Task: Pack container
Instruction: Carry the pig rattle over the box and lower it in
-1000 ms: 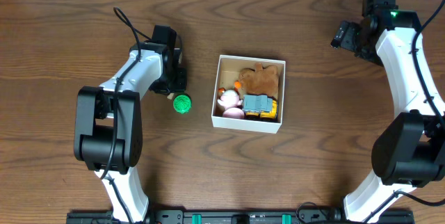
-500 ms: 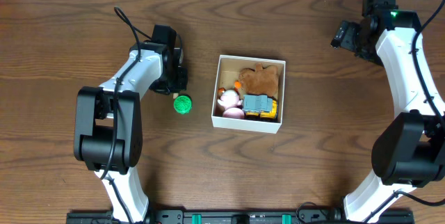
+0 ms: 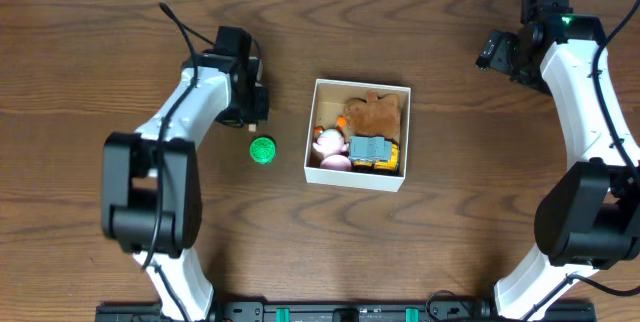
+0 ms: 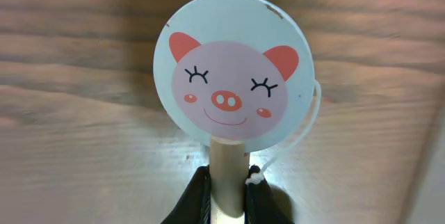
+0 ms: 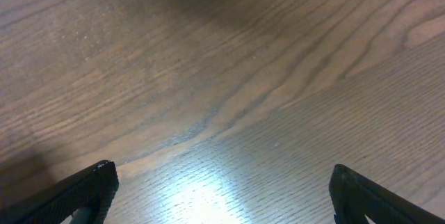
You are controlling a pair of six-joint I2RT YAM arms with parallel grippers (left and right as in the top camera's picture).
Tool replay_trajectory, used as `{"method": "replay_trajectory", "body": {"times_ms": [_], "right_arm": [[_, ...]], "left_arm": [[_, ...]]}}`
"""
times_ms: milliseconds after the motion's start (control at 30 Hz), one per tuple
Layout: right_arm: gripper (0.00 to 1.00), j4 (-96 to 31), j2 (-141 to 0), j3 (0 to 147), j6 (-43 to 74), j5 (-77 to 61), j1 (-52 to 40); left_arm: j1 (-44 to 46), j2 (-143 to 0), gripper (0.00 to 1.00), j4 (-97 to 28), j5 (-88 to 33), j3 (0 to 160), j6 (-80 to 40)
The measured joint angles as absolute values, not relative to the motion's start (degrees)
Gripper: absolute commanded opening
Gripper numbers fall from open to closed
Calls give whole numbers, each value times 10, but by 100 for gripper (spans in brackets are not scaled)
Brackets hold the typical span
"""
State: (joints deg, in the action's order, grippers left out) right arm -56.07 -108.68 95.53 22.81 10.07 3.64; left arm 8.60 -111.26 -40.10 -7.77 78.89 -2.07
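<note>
The container [image 3: 356, 179] is a small white box at the table's middle. It holds a brown plush [image 3: 378, 112], a pink toy [image 3: 328, 146] and a grey-and-yellow toy [image 3: 374, 152]. My left gripper [image 4: 228, 186] is shut on the wooden stick of a round pale-blue pig-face toy [image 4: 231, 78], held just above the table. In the overhead view the left gripper [image 3: 254, 114] is left of the container. A green round toy [image 3: 262, 149] lies on the table just in front of it. My right gripper [image 5: 222, 189] is open and empty over bare wood, at the far right [image 3: 492, 52].
The table is dark brown wood [image 3: 450, 242]. Its far edge runs along the top of the overhead view. The right arm [image 3: 585, 112] stands along the right side and the left arm [image 3: 160, 162] along the left.
My left gripper has moved a little toward the far side, taking the stick with it. The green toy has stayed where it was. The right arm has not moved.
</note>
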Motion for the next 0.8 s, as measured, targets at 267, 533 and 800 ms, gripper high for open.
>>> {"method": "replay_trajectory", "body": {"times_ms": [267, 533, 800], "right_arm": [[99, -561, -1087, 955, 228, 101, 36], [99, -561, -1087, 955, 228, 101, 36], [99, -561, -1087, 955, 228, 101, 36]], "left_arm": [[139, -962, 6, -422, -78, 796, -21], [225, -880, 6, -419, -86, 797, -21], [290, -889, 6, -405, -86, 797, -21]]}}
